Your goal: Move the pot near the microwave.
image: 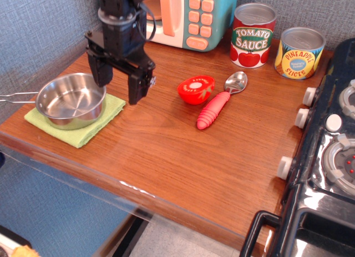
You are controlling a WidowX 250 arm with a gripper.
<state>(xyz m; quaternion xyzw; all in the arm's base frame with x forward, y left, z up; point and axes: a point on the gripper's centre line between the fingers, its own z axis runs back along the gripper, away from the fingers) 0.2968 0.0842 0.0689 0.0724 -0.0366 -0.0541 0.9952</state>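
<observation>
The pot (71,101), a small shiny steel saucepan with a thin wire handle pointing left, sits on a green cloth (77,119) at the table's left front. My gripper (118,85) is open and empty, its two black fingers pointing down just right of the pot's rim, above the cloth's right edge. The teal and cream microwave (194,15) with a peach door handle and buttons stands at the back of the table, partly hidden by my arm.
A red tomato half (196,89) and a red-handled spoon (221,101) lie mid-table. A tomato sauce can (253,35) and a pineapple slices can (299,53) stand at the back right. A black stove (327,151) fills the right side.
</observation>
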